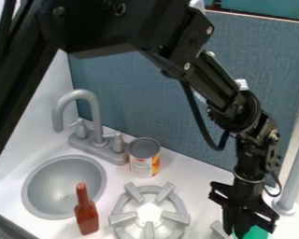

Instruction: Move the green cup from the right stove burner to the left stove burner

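One black pincer, its grip impossible to tell, hangs by a green object, near the grey burner.

Lighting: bright, diffuse; soft shadows.
White counter very pale, near washed out beside the burner; panel evenly lit, mid-tone. Sink: gentle shading, no hard glare. Black arm mostly deep dark, small highlights on bolts. Source position: cannot tell.
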`<state>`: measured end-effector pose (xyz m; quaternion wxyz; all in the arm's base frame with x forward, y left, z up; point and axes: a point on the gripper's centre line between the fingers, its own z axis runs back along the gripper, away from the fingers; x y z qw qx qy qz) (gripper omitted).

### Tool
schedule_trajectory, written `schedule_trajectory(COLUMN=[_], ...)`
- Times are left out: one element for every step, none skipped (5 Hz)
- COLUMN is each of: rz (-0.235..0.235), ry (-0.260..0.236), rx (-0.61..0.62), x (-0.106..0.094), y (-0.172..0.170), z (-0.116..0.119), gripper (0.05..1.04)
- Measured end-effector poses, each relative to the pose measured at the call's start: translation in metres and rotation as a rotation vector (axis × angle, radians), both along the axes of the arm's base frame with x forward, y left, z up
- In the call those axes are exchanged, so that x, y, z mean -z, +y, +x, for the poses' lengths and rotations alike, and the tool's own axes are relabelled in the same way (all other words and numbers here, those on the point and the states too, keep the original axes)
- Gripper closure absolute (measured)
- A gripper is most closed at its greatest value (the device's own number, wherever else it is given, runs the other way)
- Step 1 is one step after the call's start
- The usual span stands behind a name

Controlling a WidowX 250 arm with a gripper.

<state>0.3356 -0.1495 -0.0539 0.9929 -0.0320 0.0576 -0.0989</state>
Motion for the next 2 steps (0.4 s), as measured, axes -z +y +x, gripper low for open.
schedule_trajectory(rz=[-0.006,-0.010], ry=[-0.005,-0.094], rx=[-0.003,-0.099], x=[-0.022,-0.066], y=[0.012,0.051], z=[-0.008,-0.014], gripper=[0.989,0.993])
